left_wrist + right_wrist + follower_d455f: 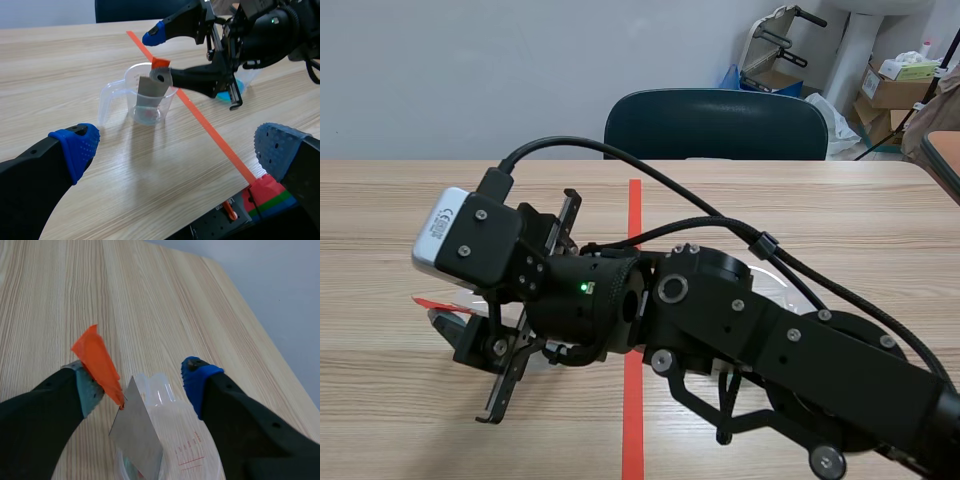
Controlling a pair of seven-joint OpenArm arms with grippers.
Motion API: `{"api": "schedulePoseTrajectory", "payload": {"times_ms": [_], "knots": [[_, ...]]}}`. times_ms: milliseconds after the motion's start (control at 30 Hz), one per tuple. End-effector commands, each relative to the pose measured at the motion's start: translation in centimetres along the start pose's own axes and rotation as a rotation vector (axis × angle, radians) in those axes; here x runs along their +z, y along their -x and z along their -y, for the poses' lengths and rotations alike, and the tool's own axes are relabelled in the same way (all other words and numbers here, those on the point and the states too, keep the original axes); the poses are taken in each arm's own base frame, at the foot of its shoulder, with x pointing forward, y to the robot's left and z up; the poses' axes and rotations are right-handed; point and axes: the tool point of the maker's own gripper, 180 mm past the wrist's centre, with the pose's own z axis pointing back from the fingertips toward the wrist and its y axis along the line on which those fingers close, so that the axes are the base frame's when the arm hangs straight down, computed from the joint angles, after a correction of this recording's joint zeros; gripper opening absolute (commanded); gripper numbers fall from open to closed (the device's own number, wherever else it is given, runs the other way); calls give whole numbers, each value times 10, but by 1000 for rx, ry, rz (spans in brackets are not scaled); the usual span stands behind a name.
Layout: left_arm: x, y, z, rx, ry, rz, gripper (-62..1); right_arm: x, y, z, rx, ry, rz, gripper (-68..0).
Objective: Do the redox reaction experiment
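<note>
Strip [151,90] is leaning tilted inside the cup [122,92], with its lower end at the cup's bottom and its upper end rising above the rim. I am seeing an orange tag [160,63] on that upper end. The cup is clear, has a handle, and is standing upright on the table [150,170], just beside the tape line [210,130].

I am reading the right gripper [156,55] as hanging directly over the cup, with its fingers spread apart. In the right wrist view the tag [97,362] is lying against one pad [90,390] only. The other pad is standing off on the far side of the strip [137,432], so nothing is being clamped. The cup [185,440] is sitting below and between the two fingers of the gripper [145,385].

I am holding the left gripper [177,150] with its fingers wide apart and with nothing between them. The cup is standing ahead of it, apart from both pads.

A beaker [235,90] holding blue liquid is showing behind the right gripper, across the tape line from the cup.
</note>
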Motion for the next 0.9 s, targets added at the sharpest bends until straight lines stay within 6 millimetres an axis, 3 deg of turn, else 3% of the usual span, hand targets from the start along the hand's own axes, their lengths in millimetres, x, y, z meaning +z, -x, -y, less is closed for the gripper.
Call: {"api": "schedulePoseTrajectory", "payload": {"times_ms": [0,367,600,867], "knots": [[0,-4,1,6,0,20,14,-2,-15,7,8,14,53,-410],[7,6,-7,12,-28,-6,14,0,-17,11,14,22,67,-673],[7,6,-6,12,-27,-7,14,3,-19,24,13,54,70,-669],[7,6,-7,12,-27,-6,14,9,-46,41,-23,55,43,-669]]}}
